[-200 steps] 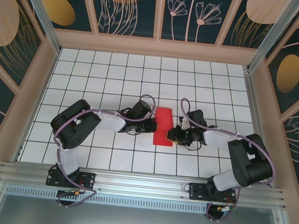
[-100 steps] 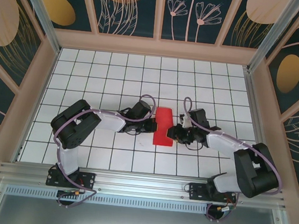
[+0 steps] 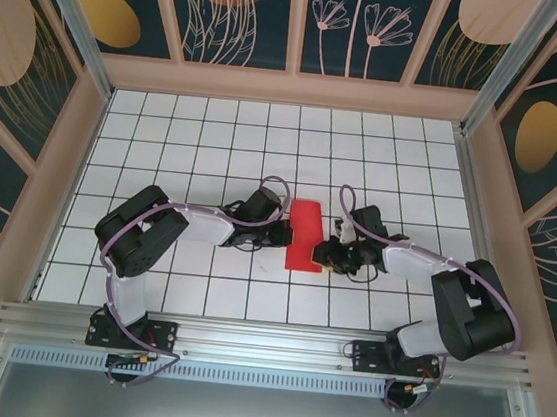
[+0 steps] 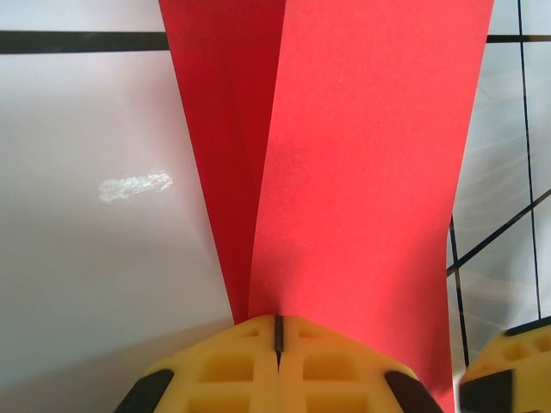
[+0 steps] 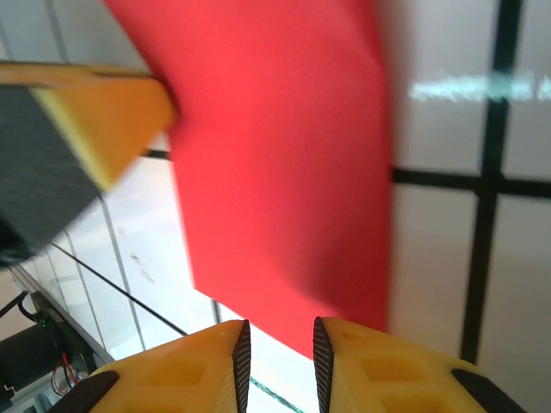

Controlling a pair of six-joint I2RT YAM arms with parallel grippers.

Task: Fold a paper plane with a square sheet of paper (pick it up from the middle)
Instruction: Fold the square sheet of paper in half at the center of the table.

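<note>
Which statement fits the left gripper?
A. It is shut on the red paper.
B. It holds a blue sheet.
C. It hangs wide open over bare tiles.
A: in the left wrist view the left gripper is closed with no gap, and the red paper comes out from its tip.

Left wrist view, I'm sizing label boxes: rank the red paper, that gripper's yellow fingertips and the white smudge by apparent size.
1. red paper
2. left gripper's fingertips, enlarged by nearness to the lens
3. white smudge
</note>
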